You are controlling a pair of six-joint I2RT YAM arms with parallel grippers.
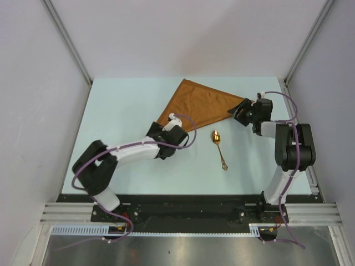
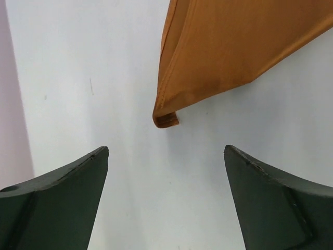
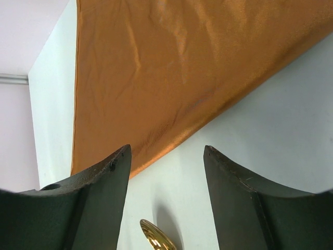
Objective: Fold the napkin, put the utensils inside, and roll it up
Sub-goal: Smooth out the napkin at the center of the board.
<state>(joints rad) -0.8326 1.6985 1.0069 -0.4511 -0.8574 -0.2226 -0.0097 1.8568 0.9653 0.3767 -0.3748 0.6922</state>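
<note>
Left fingers (image 2: 57, 198) are standing wide apart and holding nothing, with only bare table (image 1: 127, 100) showing in the gap between them. Right fingers (image 3: 67, 208) are also standing apart with nothing clamped between them.

In the overhead view, the napkin (image 1: 202, 105) is lying flat on the pale table in the upper middle of the frame. It is folded into a triangle, with its long edge running from the lower left up to the right. It is showing as rust-orange cloth with a slight sheen and soft wrinkles across the top layer. Two layers are showing at its left corner, where a small bit of the under layer is peeking out.

In the left wrist view, that corner is sitting in the upper middle of the frame. It is just ahead of the open left fingers and not between them. In the right wrist view, the napkin is filling the upper part of the frame, and the tip of the left-hand finger is overlapping its lower edge in the picture.

In the overhead view, the gold spoon (image 1: 219, 151) is lying on the table just below the napkin, apart from it, at the centre right of the frame. Its bowl is pointing toward the cloth. Its bowl is also peeking in at the bottom centre of the right wrist view.
</note>
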